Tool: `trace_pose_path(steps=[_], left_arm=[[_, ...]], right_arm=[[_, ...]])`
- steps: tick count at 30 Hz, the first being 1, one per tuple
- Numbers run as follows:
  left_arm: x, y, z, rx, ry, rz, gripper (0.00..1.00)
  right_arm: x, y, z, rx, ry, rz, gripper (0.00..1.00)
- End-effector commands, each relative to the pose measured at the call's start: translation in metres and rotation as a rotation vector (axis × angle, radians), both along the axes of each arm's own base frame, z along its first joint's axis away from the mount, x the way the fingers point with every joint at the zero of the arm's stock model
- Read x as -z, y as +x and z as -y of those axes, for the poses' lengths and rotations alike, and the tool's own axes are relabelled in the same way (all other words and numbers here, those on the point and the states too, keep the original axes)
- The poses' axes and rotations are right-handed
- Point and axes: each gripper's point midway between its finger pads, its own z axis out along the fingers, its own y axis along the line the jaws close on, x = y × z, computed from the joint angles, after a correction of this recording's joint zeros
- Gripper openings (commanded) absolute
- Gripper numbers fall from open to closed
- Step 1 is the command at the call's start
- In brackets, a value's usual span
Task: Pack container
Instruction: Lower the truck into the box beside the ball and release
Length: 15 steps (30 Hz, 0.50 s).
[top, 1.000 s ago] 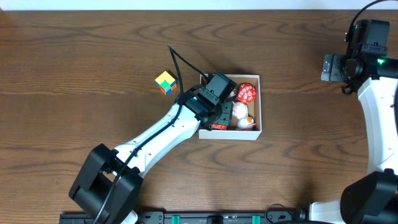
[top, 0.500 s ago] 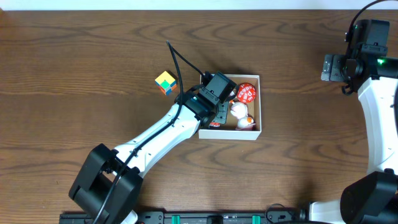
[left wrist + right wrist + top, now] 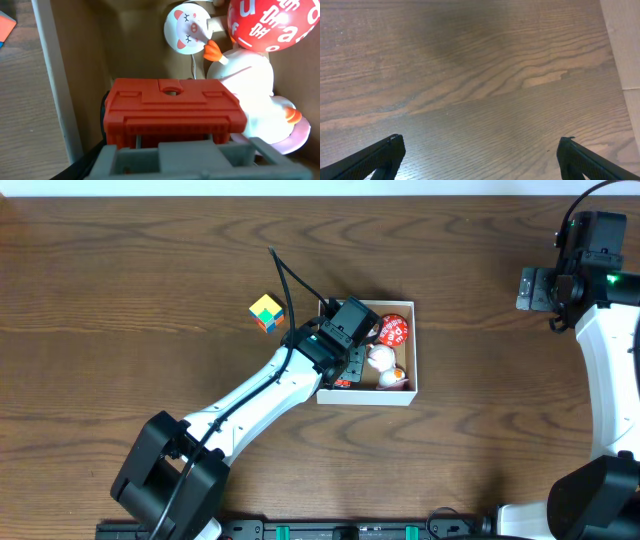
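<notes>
The left gripper [image 3: 348, 368] is down inside the container [image 3: 414, 350], at its left side. Its own camera shows a red block [image 3: 172, 107] filling the space right in front of it. The fingers are hidden behind that block and a grey part below it, so I cannot tell whether the block is clamped or already let go.

The block lies close to the container's left wall, with a narrow strip of bare cardboard between them. A white duck [image 3: 250, 95] sits just to its right and looks to be touching it. Beyond those are a red ball [image 3: 272, 22] with white lettering and a small white disc [image 3: 186, 27] with a face on it.

The container sits near the middle of the tabletop [image 3: 120, 260], a little toward the right edge.

To finish this step well, I would seat the block flat on the floor in that left strip. The fingers should then part only a little, and the arm should lift straight up so that nothing catches the thin wall or nudges the duck.

A coloured cube [image 3: 266, 311] waits just left of the container and is probably next.

The right gripper [image 3: 480, 155] hangs wide apart over bare wood near the far right corner.
</notes>
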Motion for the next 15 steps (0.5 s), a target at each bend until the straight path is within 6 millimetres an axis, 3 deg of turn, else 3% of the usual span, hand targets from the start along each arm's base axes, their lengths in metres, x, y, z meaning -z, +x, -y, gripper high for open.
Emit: trace_pose_path(steps=[1,15], left_arm=[[-0.0080,0.0029,0.0012,0.005,-0.004,0.014,0.54],[-0.0082,0.0030,0.0012,0.005,-0.004,0.015,0.69]], right_arm=[[-0.0052,0.0009,0.0026,0.020,0.003,0.018,0.99],[-0.0052,0.0009,0.0026,0.020,0.004,0.018,0.99]])
